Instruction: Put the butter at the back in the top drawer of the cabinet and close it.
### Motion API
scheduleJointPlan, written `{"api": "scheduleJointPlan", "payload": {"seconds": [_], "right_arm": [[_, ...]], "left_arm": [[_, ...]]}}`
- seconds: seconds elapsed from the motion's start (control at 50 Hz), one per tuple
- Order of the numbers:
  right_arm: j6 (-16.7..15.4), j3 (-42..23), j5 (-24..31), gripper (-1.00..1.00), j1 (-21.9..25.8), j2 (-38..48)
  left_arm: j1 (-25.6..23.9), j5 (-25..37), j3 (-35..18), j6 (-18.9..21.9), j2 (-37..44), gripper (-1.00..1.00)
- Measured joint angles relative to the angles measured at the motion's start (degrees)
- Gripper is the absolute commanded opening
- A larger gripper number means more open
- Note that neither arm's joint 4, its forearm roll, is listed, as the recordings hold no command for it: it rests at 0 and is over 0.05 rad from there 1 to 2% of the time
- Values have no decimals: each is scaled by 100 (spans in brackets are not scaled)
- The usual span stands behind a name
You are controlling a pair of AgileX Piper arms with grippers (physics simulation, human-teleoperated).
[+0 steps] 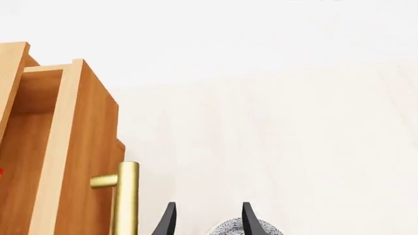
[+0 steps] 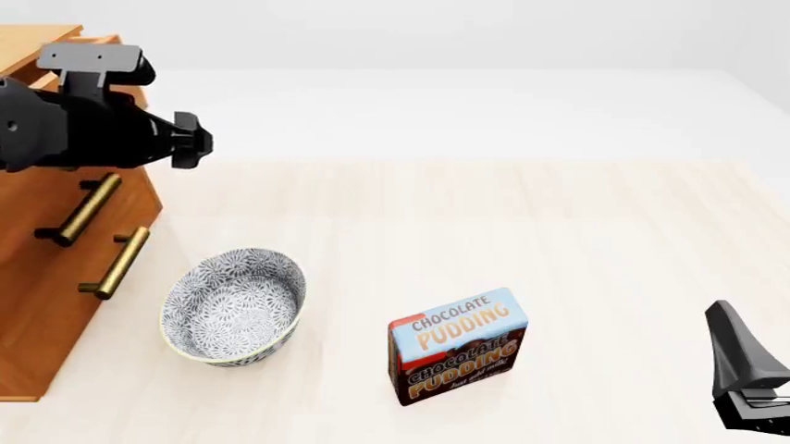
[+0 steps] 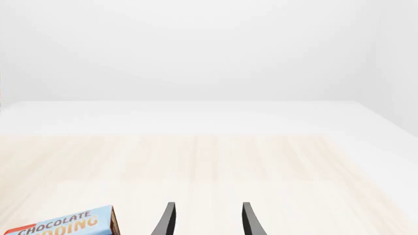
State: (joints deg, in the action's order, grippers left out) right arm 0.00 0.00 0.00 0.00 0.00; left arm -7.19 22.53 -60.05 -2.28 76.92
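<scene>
Light-brown wood forms the open top drawer (image 1: 52,147), its brass bar handle (image 1: 124,196) just beside the empty, parted left gripper (image 1: 205,220); a red sliver inside may be the butter (image 1: 1,172). Front view: the left arm hides the drawer atop the cabinet (image 2: 50,287), near a patterned bowl (image 2: 235,303). Right wrist view: the right gripper (image 3: 205,220), parted, holds nothing beside the pudding box (image 3: 65,224).

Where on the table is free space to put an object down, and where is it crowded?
The widest bare patch lies right of the pudding box, up to the right gripper. Another runs behind the bowl and box, toward the far edge. It is crowded at the left, where the bowl sits close to the cabinet under the left arm.
</scene>
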Motion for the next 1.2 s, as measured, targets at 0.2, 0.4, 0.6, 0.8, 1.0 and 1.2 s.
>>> {"api": "scheduleJointPlan", "payload": {"seconds": [0.2, 0.4, 0.6, 0.8, 1.0, 1.2], "right_arm": [[0, 0, 0, 100, 0, 0], [0, 0, 0, 100, 0, 0], [0, 0, 0, 100, 0, 0], [0, 0, 0, 100, 0, 0], [0, 0, 0, 100, 0, 0], [0, 0, 0, 100, 0, 0]], "left_arm": [[229, -2, 94, 29, -102, 100], [436, -38, 186, 49, -184, 100], [619, -43, 246, 82, -254, 100], [808, -63, 327, 91, -329, 100], [994, -92, 437, 90, -442, 100], [1124, -65, 483, 138, -539, 100]]}}
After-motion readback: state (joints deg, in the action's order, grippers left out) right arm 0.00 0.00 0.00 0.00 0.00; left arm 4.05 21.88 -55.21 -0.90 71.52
